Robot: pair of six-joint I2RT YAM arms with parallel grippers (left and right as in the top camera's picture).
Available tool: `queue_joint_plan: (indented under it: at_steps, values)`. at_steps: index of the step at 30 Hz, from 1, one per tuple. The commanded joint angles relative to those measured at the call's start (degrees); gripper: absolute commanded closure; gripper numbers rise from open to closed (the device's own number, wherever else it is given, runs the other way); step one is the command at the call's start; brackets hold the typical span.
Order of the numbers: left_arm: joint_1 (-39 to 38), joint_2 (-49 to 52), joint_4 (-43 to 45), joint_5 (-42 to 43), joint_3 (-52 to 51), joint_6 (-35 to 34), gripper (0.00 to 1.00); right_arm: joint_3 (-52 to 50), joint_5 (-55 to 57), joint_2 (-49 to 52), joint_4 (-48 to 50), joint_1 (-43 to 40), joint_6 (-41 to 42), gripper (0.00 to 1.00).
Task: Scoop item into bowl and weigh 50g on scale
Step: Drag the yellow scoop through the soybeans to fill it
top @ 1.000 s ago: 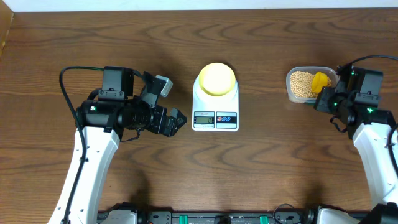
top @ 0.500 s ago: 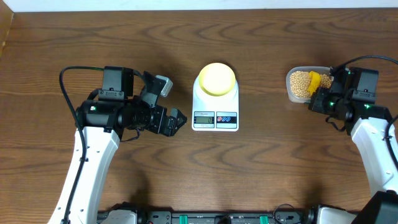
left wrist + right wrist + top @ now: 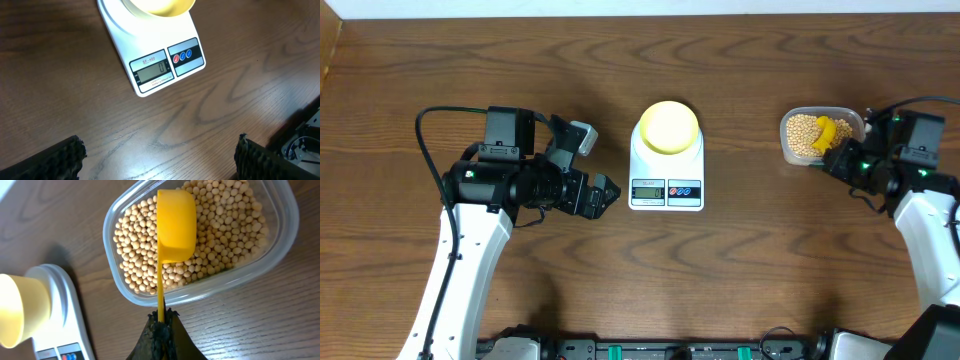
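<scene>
The pale yellow bowl point(image 3: 667, 126) stands on the white scale point(image 3: 666, 188), whose display point(image 3: 152, 72) reads zero. The beige beans point(image 3: 225, 210) fill a clear tub point(image 3: 106, 232) at the right. My right gripper point(image 3: 161, 317) is shut on the thin handle of a bright yellow scoop point(image 3: 175, 225). The scoop's head lies over the beans inside the tub point(image 3: 798, 158). My left gripper point(image 3: 157, 160) is open high above bare table, left of the scale, and holds nothing. In the overhead view, the left gripper point(image 3: 595, 165) points at the scale's left side.
The scale point(image 3: 65, 310) with the bowl point(image 3: 20, 310) lies left of the tub, with a strip of bare wood between them. The table's far edge runs along the top of the overhead view.
The right gripper pushed the scoop a little left over the beans, then drew back slightly to the right. The left arm has not moved.
</scene>
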Motion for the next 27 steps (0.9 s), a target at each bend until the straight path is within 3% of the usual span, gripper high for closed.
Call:
queue_joint_plan:
  at_steps: [1, 27]
  values:
    - [0.28, 0.24, -0.13, -0.7, -0.33, 0.33, 0.02, 0.87, -6.67, 0.44, -0.17, -2.29, 1.68, 0.99]
    - [0.28, 0.24, -0.13, -0.72, -0.33, 0.33, 0.02, 0.83, -21.09, 0.46, -0.72, -13.33, 6.82, 0.99]
